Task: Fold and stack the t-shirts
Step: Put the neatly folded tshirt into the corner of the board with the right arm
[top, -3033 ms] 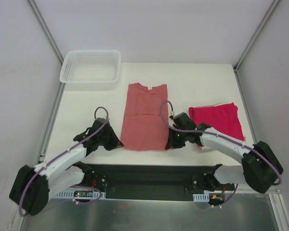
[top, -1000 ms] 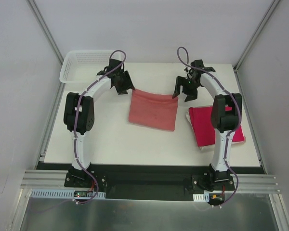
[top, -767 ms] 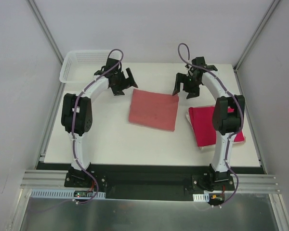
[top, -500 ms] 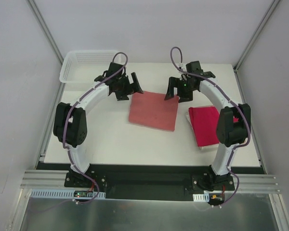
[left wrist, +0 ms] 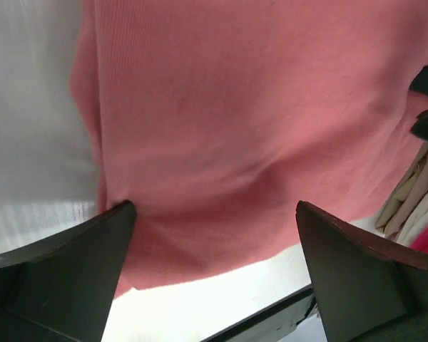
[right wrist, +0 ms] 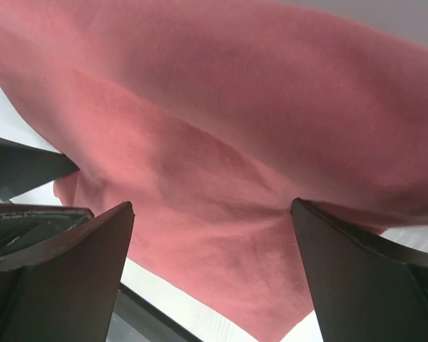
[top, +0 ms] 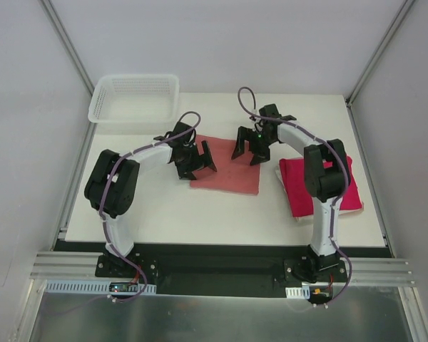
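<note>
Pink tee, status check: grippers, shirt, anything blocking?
Left gripper and right gripper open above pink tee, holding nothing. Pink tee folded flat; red tee apart, on top of other folded shirts. Nothing blocking.

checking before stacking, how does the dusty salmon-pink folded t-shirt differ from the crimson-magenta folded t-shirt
The dusty salmon-pink folded t-shirt is paler, the crimson-magenta folded t-shirt brighter. The salmon one lies in the middle, the crimson one to the right. The open left gripper and right gripper hang over the salmon one, none over the crimson one. Both lie folded, apart.
</note>
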`<state>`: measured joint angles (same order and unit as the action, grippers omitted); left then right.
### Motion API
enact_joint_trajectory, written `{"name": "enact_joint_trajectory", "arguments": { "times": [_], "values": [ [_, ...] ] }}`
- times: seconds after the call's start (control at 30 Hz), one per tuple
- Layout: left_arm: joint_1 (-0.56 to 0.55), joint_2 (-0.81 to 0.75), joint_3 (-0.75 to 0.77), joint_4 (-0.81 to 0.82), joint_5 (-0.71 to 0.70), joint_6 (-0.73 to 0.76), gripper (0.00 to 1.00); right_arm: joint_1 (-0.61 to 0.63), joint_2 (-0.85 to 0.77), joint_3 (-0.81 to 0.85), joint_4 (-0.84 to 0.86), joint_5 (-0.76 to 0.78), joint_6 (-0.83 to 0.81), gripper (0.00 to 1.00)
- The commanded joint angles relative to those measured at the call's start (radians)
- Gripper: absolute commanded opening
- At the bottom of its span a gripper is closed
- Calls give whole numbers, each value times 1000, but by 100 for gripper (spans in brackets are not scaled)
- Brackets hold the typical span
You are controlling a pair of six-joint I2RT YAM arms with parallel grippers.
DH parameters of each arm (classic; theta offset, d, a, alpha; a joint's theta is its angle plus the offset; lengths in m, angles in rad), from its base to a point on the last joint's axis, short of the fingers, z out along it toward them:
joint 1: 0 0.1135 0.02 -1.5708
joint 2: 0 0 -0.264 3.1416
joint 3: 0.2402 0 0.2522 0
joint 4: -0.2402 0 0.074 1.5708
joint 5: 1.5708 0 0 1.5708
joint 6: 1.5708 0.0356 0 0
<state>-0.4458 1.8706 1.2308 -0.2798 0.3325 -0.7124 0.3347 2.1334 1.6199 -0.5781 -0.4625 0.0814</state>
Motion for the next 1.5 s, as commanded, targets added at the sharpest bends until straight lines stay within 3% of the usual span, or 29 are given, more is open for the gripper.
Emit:
{"name": "enact_joint_trajectory", "arguments": {
  "times": [0.0,0.17,0.27,0.47,0.67,0.93,1.1,1.33,1.47],
  "values": [
    [-31,-50,-132,24,-49,-33,99,44,-30,-86,37,5,14,97],
    [-66,-161,-345,33,-99,-58,99,95,-157,-230,60,99,29,97],
    [-93,-296,-492,33,-130,-104,99,141,-263,-357,75,179,46,97],
    [-254,-630,-709,19,-188,-271,99,280,-476,-571,81,274,104,97],
    [-392,-859,-690,-40,-286,-292,99,438,-712,-503,-64,533,107,97],
    [-389,-1019,-551,-251,-571,-203,99,455,-1065,-653,-69,826,277,97],
    [-337,-1002,-487,-317,-699,-179,99,454,-1043,-712,-91,727,254,97],
    [-214,-907,-508,-317,-615,-185,99,455,-819,-712,-60,680,299,100],
    [-177,-841,-533,-317,-572,-191,99,443,-695,-677,13,618,293,93]
  ]
}}
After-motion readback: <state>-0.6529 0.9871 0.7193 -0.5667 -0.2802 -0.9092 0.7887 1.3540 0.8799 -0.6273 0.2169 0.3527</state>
